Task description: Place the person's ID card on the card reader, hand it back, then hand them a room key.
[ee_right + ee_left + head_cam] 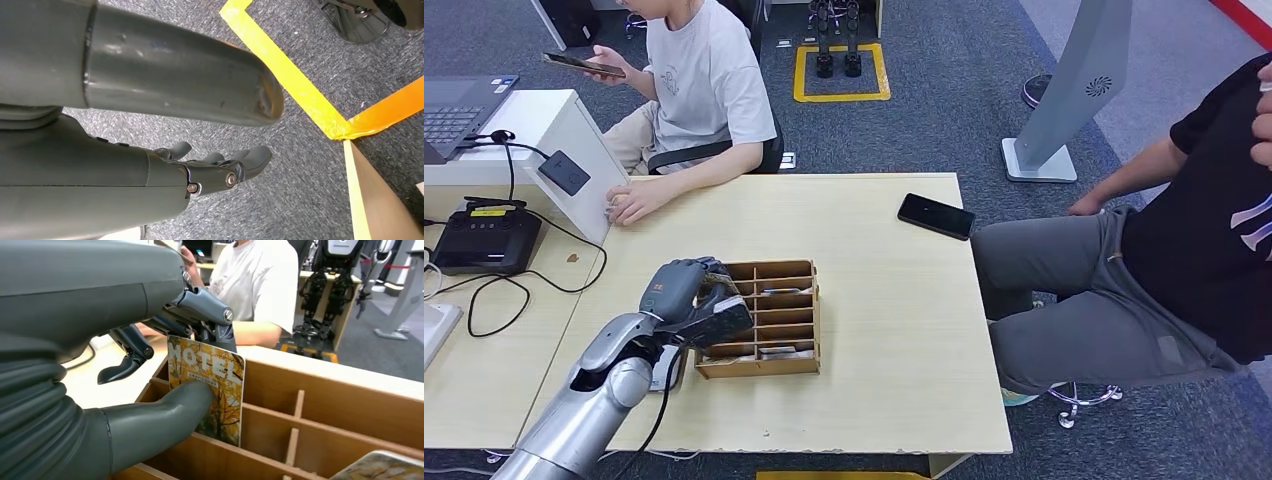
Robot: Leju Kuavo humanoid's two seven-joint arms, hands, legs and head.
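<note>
My left hand (686, 292) is at the left end of the wooden compartment box (759, 368) in the middle of the table. In the left wrist view that hand (150, 315) pinches a room key card (216, 382), printed "MOTEL" over yellow autumn trees, between its thumb and fingers. The card stands upright, half inside a slot of the box (345, 400). The black card reader (564, 172) leans on a white stand at the table's far left. A seated person in a white shirt rests a hand (629, 205) on the table near it. My right hand (210, 170) hangs over grey carpet with nothing in it.
A black phone (936, 216) lies near the table's far right edge. A second person in a black shirt (1214, 230) sits close to the right side. A black controller (484, 238) with cables and a laptop (459, 110) occupy the left. More cards (784, 291) lie in other slots.
</note>
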